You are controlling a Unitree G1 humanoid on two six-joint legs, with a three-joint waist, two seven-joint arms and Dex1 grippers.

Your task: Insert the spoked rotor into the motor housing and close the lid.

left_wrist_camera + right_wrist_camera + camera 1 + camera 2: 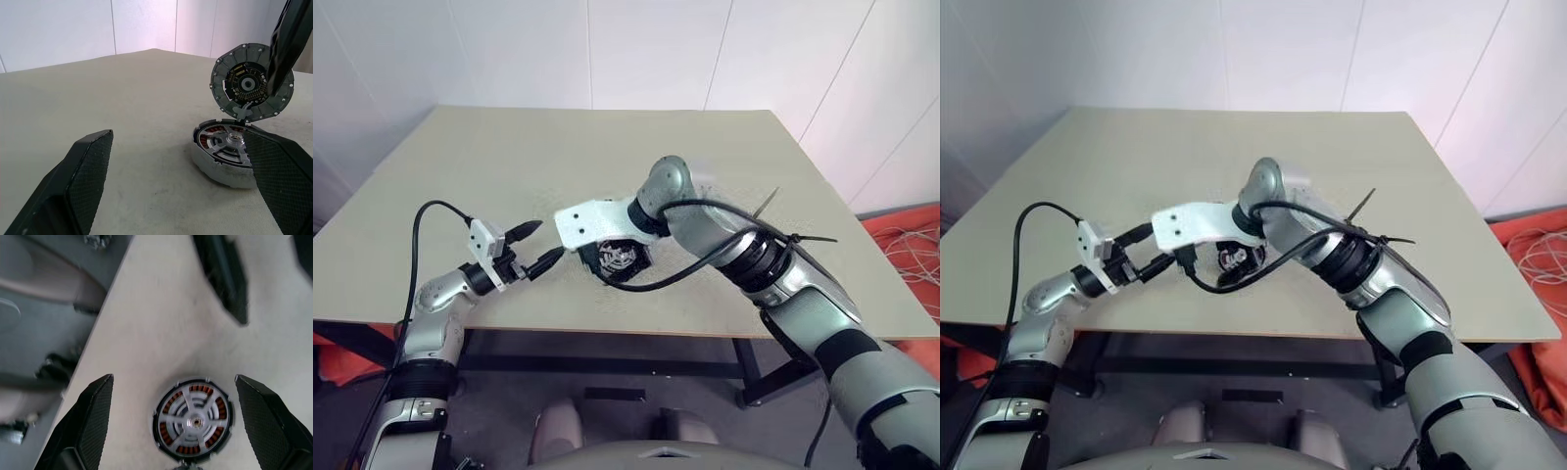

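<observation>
Spoked rotor (193, 422): seated in motor housing (221, 169) on table (607, 157).
Lid (252, 81): hinged upright.
Right gripper (183, 423): above housing, spread wide, empty.
Left gripper (533, 247): alongside, spread wide, empty.

Head stereo pair: looks forward and down from above over the beige surface (509, 176). Left wrist view: low, near level, close to the motor housing (225, 156). Right wrist view: steeply downward onto the same housing, shared by all views.
</observation>
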